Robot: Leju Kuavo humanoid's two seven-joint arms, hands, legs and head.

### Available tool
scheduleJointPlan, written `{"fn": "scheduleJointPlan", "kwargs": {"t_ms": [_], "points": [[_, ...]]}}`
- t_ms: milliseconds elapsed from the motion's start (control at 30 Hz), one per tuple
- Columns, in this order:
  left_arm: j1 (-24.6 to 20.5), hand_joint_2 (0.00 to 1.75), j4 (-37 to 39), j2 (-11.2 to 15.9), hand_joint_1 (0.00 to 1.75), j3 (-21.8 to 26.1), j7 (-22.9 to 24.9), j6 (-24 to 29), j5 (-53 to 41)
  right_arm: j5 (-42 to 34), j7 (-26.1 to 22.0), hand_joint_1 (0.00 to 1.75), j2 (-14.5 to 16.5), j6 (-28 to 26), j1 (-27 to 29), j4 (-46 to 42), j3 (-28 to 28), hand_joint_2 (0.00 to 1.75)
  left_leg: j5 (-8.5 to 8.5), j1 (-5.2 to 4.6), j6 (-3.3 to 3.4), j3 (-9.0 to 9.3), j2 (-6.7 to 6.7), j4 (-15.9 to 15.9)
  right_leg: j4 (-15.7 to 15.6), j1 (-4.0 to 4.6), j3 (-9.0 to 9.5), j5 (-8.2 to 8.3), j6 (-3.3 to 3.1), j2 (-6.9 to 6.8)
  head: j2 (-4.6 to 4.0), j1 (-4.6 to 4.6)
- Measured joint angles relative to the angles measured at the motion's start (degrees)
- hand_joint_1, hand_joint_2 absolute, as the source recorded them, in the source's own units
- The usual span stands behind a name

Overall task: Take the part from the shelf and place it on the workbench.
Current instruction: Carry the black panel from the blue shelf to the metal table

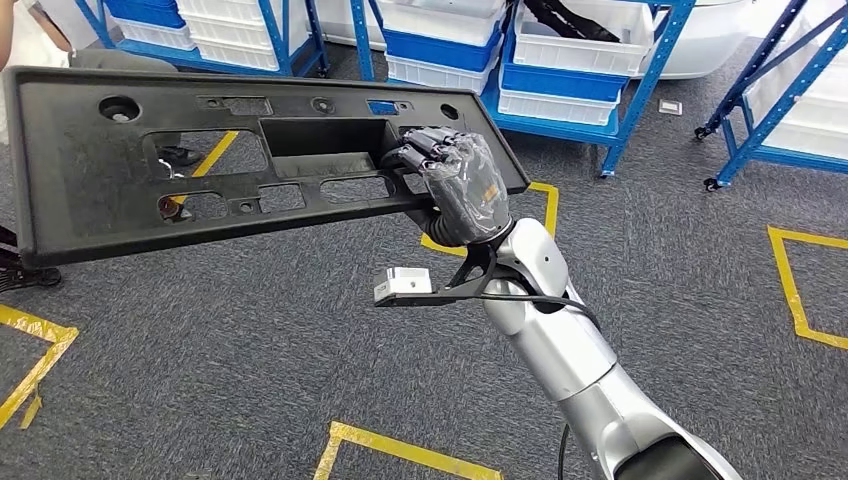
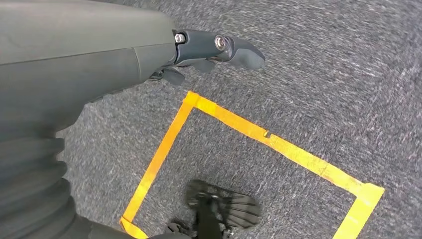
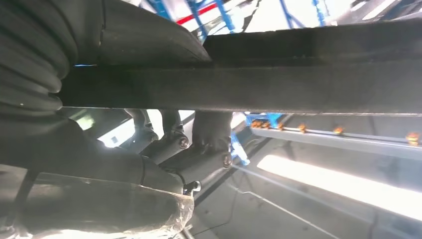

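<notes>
The part (image 1: 150,165) is a long black plastic panel with several cut-outs, held flat in the air at the left and middle of the head view. My right hand (image 1: 458,185) grips its right end, fingers hooked over the top into a cut-out. In the right wrist view the part's edge (image 3: 278,84) runs across as a dark bar, with my thumb (image 3: 211,132) pressed against it from the other side. My left hand (image 2: 214,52) hangs over the carpet in the left wrist view, fingers apart and holding nothing.
Blue shelves (image 1: 560,70) with white and blue bins line the back. A second blue rack on castors (image 1: 760,110) stands at the right. Yellow tape squares (image 1: 400,450) mark the grey carpet, one of them (image 2: 259,134) below my left hand.
</notes>
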Motion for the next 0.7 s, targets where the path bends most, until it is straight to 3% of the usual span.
{"fn": "scheduleJointPlan", "kwargs": {"t_ms": [67, 100, 167, 233, 267, 367, 433, 500, 567, 600, 633, 700], "points": [[-0.04, 1.75, 0.04, 0.01, 0.00, 0.17, 0.81, -0.24, -0.02, -0.23, -0.04, 1.75, 0.32, -0.23, -0.32, 0.80, 0.34, 1.75, -1.86, 0.07, -0.23, -1.95, 0.54, 5.12, 0.02, 0.21, -0.18, 0.03, -0.08, -1.27, 0.00, 0.00], [-0.04, 1.75, 0.08, 0.01, 0.00, 0.20, 1.91, -0.88, -0.05, -0.34, -0.04, 1.75, 0.43, -0.28, -0.41, 1.11, 0.47, 1.75, -1.34, 0.08, -0.19, -1.41, 0.69, 4.69, 0.02, 0.27, -0.21, 0.03, -0.08, -1.91, 0.00, -0.01], [-0.04, 1.75, 0.14, 0.01, 0.00, 0.22, 5.37, -3.16, -0.30, -0.61, -0.06, 1.75, 0.60, -0.34, -0.72, 1.52, 0.65, 1.75, 1.63, 0.01, 0.23, 2.69, 1.77, -1.88, 0.02, 0.37, -0.16, 0.01, -0.06, -2.98, 0.00, -0.01], [-0.16, 1.75, 0.15, -0.07, 0.00, 0.21, 8.69, -4.63, -0.84, -0.99, -0.12, 1.75, 0.73, -0.48, -1.24, 1.73, 0.80, 1.75, 3.47, -0.45, 0.91, 6.45, 3.52, -8.54, 0.04, 0.81, -0.26, -0.04, 0.04, -3.83, 0.00, 0.06], [-0.22, 1.75, 0.15, -0.20, 0.00, 0.19, 9.88, -4.73, -1.14, -1.15, -0.16, 1.75, 0.80, -0.60, -1.45, 1.82, 0.89, 1.75, 3.74, -0.69, 1.25, 7.26, 3.99, -10.21, 0.04, 1.05, -0.33, -0.07, 0.12, -4.26, 0.00, 0.10], [-0.20, 1.75, 0.23, -0.69, 0.00, 0.15, 12.44, -4.66, -1.89, -1.34, -0.20, 1.75, 1.03, -0.84, -1.65, 2.14, 1.22, 1.75, 4.04, -0.82, 2.17, 7.12, 2.68, -10.88, -0.01, 1.36, -0.38, -0.26, 0.67, -5.13, 0.00, 0.24], [-0.26, 1.75, 0.31, -0.91, 0.00, 0.13, 13.41, -4.81, -2.28, -1.39, -0.20, 1.75, 1.06, -0.92, -1.72, 2.25, 1.42, 1.75, 4.52, -0.51, 2.93, 7.17, 1.70, -11.33, 2.69, 1.29, -1.54, -1.93, 0.87, -3.08, 0.00, 0.28], [-0.42, 1.75, 0.32, -1.04, 0.00, 0.10, 13.81, -4.93, -2.52, -1.45, -0.20, 1.75, 0.81, -0.99, -1.63, 2.45, 1.62, 1.75, 4.79, -0.34, 3.39, 7.03, 0.55, -11.43, 9.83, 1.12, -4.77, -5.24, 0.50, -0.56, 0.00, 0.43], [-0.47, 1.75, 0.34, -1.12, 0.00, 0.08, 13.98, -5.13, -2.69, -1.51, -0.15, 1.75, 0.52, -1.00, -1.32, 2.78, 1.85, 1.75, 4.99, -0.35, 3.56, 6.76, -0.84, -11.42, 16.22, 1.07, -7.84, -7.42, 0.51, 0.05, 0.00, 0.56], [-0.45, 1.75, 0.35, -1.14, 0.00, 0.08, 14.04, -5.21, -2.80, -1.52, -0.07, 1.75, 0.45, -1.00, -1.17, 2.91, 1.98, 1.75, 5.14, -0.36, 3.57, 6.63, -1.60, -11.41, 16.51, 1.08, -8.04, -7.22, 0.77, 0.16, 0.00, 0.60], [-0.42, 1.75, 0.36, -1.15, 0.00, 0.08, 14.08, -5.26, -2.88, -1.54, 0.03, 1.75, 0.41, -0.99, -1.10, 2.98, 2.10, 1.75, 5.29, -0.39, 3.50, 6.55, -2.35, -11.40, 14.40, 1.09, -7.01, -6.12, 1.09, 0.38, 0.00, 0.60], [-0.42, 1.75, 0.37, -1.26, 0.00, 0.08, 14.12, -5.27, -2.96, -1.54, 0.23, 1.75, 0.40, -0.99, -1.17, 3.02, 2.33, 1.75, 5.62, -0.44, 3.21, 6.47, -3.76, -11.37, 5.88, 1.18, -2.73, -2.84, 1.32, 2.26, 0.00, 0.59]]}}
